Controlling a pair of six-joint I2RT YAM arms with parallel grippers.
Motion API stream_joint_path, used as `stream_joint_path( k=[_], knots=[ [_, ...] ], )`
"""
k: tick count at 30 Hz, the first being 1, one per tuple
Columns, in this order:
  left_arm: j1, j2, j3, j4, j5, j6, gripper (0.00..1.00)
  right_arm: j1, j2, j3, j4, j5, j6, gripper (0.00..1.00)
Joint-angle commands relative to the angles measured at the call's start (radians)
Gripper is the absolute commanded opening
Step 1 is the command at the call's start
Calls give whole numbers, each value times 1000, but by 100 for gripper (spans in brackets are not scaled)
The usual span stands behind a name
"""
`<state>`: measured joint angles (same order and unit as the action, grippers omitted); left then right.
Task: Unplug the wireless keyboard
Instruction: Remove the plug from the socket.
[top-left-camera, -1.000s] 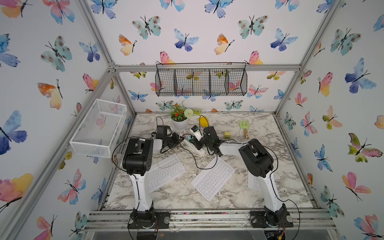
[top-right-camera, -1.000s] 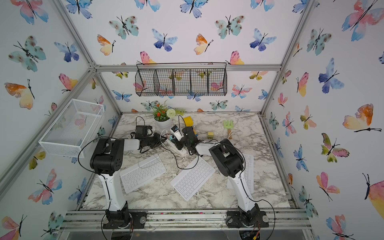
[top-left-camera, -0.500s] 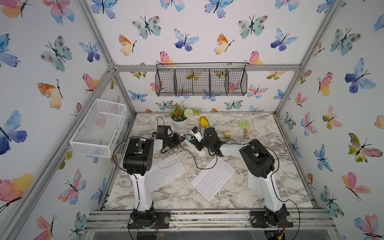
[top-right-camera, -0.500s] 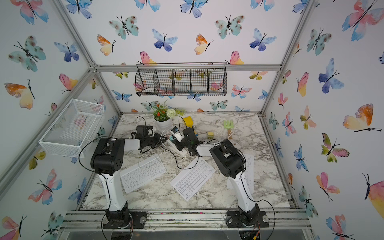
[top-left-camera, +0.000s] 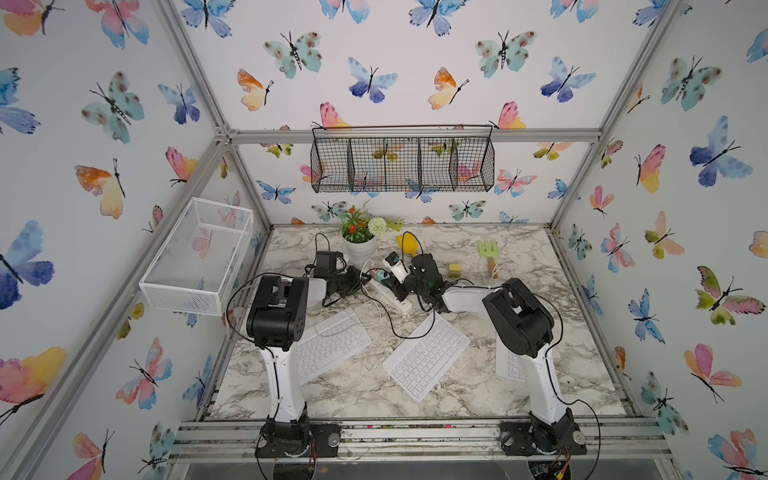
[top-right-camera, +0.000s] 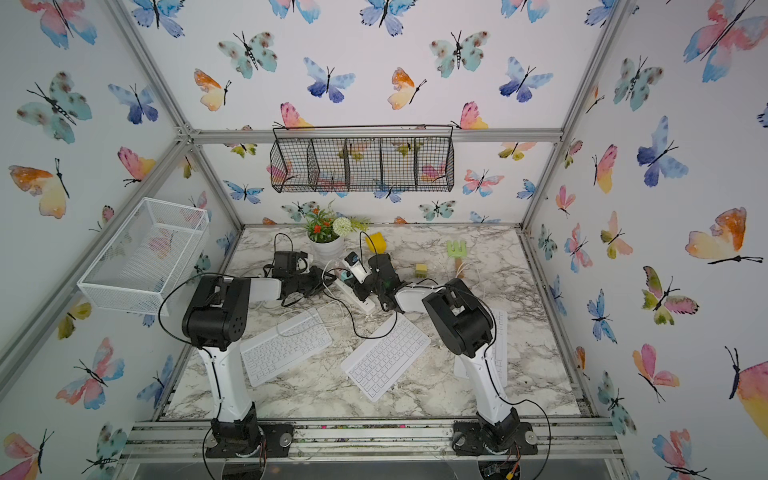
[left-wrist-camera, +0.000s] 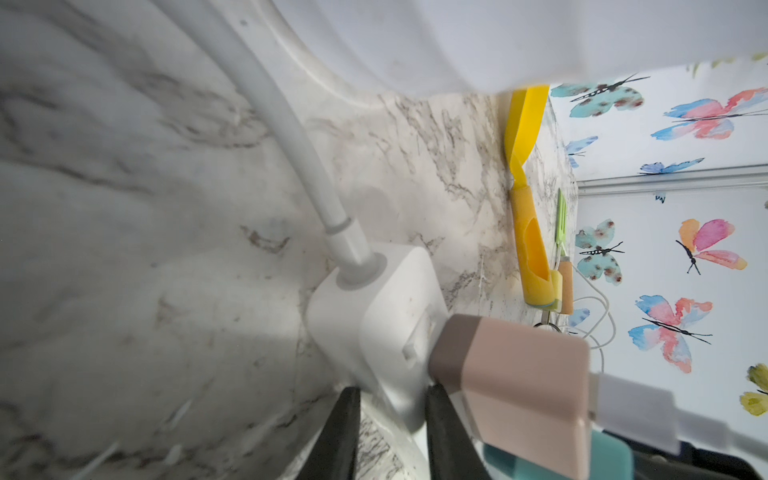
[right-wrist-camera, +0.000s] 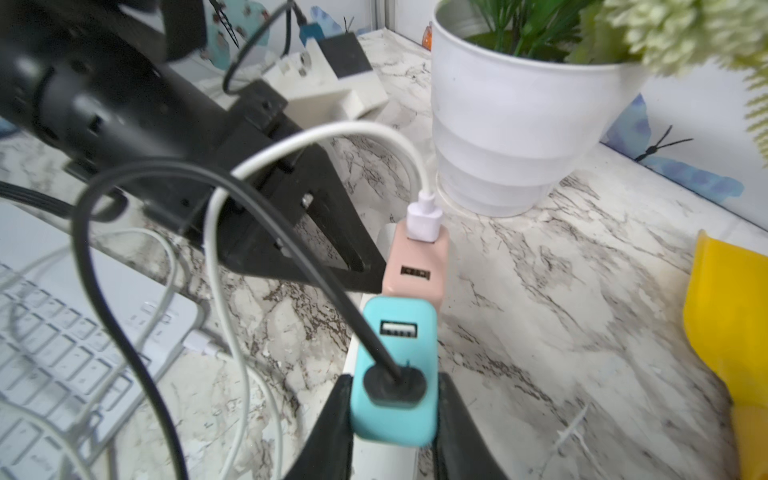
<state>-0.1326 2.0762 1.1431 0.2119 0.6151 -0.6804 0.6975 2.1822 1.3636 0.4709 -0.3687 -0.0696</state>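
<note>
On the marble table (top-left-camera: 561, 353), near the back, a white power strip (top-left-camera: 395, 298) lies flat between the two arms. Two little chargers stick up out of it, side by side. One is a pink charger (right-wrist-camera: 432, 286) with a white plug (right-wrist-camera: 424, 220) in its top. The other is a teal charger (right-wrist-camera: 419, 353) with a black cable (right-wrist-camera: 374, 353) plugged into it.

The right gripper (right-wrist-camera: 392, 390) is closed on the teal charger. One black finger presses on each side of it, low down by the round black plug.

The left gripper (left-wrist-camera: 390, 399) is closed too, narrow, on the end of the power strip where the thick white cord comes out. It sits just beside the pink charger.

In both top views the black cable loops down over the table and reaches the back edge of the middle keyboard (top-left-camera: 428, 357). This white keyboard lies flat and turned a bit, near the right gripper but not touching it, on the side closer to the robot's bases. A white flower pot (right-wrist-camera: 511, 124) stands just behind the power strip.
</note>
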Motion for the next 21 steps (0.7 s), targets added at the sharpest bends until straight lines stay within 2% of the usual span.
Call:
stream_joint_path(
  k=[1, 9, 12, 15, 21],
  knots=[
    [-14, 97, -39, -164, -155, 24, 29, 7, -72, 38, 96, -240, 119, 15],
    [-12, 91, -34, -164, -148, 19, 29, 1, -105, 4, 85, -182, 81, 15],
    [-12, 74, -22, -164, -141, 16, 30, -30, -127, -13, 75, -209, 104, 15],
    [-5, 46, 2, -179, -141, 22, 34, -66, -161, -55, 79, -237, 114, 15],
    [18, -9, 85, -252, -103, 68, 43, -112, -245, -155, 29, -254, 41, 16]
  ],
)
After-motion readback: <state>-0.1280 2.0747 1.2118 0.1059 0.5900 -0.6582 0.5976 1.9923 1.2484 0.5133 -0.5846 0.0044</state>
